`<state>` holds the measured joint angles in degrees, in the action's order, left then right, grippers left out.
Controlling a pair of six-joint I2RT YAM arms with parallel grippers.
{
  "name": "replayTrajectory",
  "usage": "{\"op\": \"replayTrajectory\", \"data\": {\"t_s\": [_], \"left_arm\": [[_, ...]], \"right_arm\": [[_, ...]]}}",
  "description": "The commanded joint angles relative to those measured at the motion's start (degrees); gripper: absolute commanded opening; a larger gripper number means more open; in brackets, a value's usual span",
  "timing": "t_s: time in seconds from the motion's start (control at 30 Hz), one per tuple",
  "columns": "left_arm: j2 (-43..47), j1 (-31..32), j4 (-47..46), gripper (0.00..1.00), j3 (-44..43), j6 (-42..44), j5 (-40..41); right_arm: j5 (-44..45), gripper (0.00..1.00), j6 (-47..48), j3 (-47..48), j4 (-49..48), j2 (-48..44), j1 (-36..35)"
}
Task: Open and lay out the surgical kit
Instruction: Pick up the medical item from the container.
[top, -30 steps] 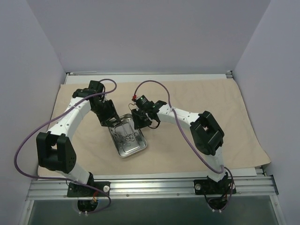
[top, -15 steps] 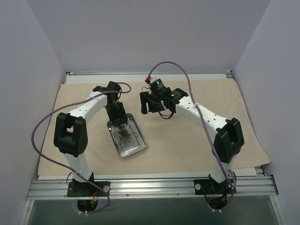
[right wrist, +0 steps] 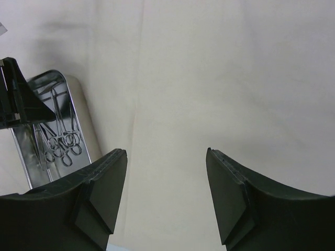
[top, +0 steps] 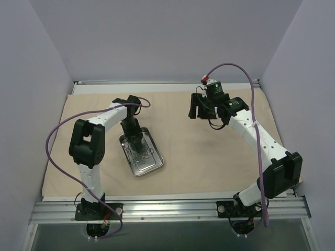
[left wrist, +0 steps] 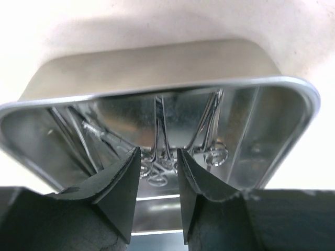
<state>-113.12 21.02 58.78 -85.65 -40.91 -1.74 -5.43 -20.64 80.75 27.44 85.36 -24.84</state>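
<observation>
The beige cloth wrap (top: 209, 151) lies spread flat over the table. The steel tray (top: 146, 167) stands on it left of centre, with several silver ring-handled forceps (top: 140, 150) lying inside. My left gripper (top: 133, 138) is low over the tray's far end. In the left wrist view the tray rim (left wrist: 293, 83) and the forceps (left wrist: 209, 130) show ahead of my left gripper (left wrist: 158, 157), whose jaws stand slightly apart with nothing between them. My right gripper (top: 197, 109) is partly open and empty above bare cloth (right wrist: 209, 78), right of the tray (right wrist: 23, 151).
Lilac walls close in the left, far and right sides. A metal rail (top: 167, 209) runs along the near edge with both arm bases on it. Purple cables loop from both arms above the cloth.
My right gripper has swung away from the tray, up and to the right over bare cloth. My left gripper has come down over the tray's far end.
</observation>
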Motion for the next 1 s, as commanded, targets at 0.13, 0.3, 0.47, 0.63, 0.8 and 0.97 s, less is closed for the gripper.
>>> {"op": "replayTrajectory", "data": {"t_s": [0.13,0.3,0.47,0.63,0.8,0.97], "left_arm": [[-1.75,1.22,-5.34,0.40,1.00,-0.84,2.60],[-3.42,1.57,-6.58,0.40,2.06,-0.67,4.28],[-4.13,2.27,-8.50,0.39,5.04,-1.28,4.37],[-4.13,2.28,-11.49,0.27,7.95,-1.28,4.55],[-3.34,2.28,-14.75,0.10,9.80,-0.32,3.50],[0.44,2.28,-12.83,0.02,7.78,1.61,3.06]], "right_arm": [[-2.21,0.62,2.01,-1.30,1.47,-2.22,3.13],[-2.30,0.62,2.80,-2.35,1.74,-3.27,4.45],[-2.30,0.62,2.80,-3.14,1.74,-3.97,4.89],[-1.95,0.62,2.45,-3.41,1.48,-4.50,4.89],[-2.30,0.62,2.36,-3.06,1.47,-4.33,4.89],[-2.39,0.62,2.10,-2.79,0.95,-4.15,4.89]]}}
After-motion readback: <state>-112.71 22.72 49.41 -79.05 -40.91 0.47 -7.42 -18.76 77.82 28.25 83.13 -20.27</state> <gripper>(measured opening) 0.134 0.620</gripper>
